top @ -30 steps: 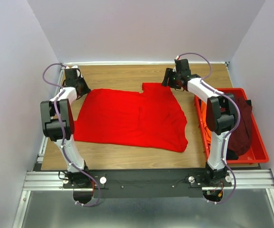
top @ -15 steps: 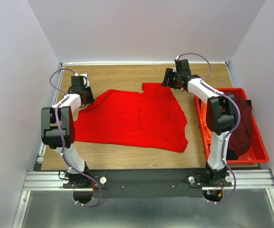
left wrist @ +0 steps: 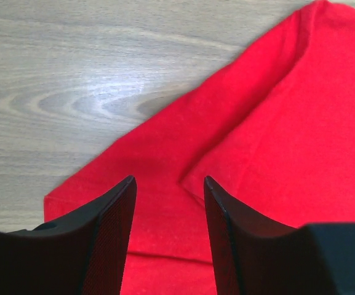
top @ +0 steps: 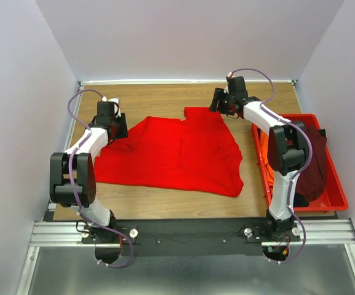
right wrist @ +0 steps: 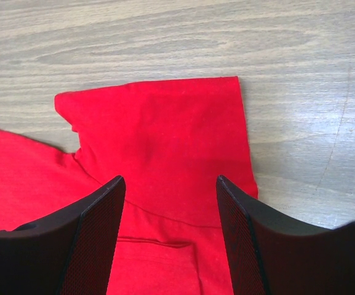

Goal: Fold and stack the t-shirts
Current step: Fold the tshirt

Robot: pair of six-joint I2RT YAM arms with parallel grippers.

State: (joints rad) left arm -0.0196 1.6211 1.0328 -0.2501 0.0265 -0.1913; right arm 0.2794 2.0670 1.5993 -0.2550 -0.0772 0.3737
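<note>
Left gripper (left wrist: 168, 179), jaws parted, over the bright red cloth t-shirt (top: 177, 153); right gripper (right wrist: 170, 179) spread above its sleeve (right wrist: 165, 123); neither holds anything.

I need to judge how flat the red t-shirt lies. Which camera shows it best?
Top external: it alone shows the whole red t-shirt spread on the table. The left wrist view shows only a creased stretch of its edge, the right wrist view only one sleeve.

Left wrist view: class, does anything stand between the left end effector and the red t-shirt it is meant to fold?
Nothing visible does. The left end effector is open directly over the red t-shirt, near the shirt's edge by the bare table. Only red cloth shows in its gap.
</note>
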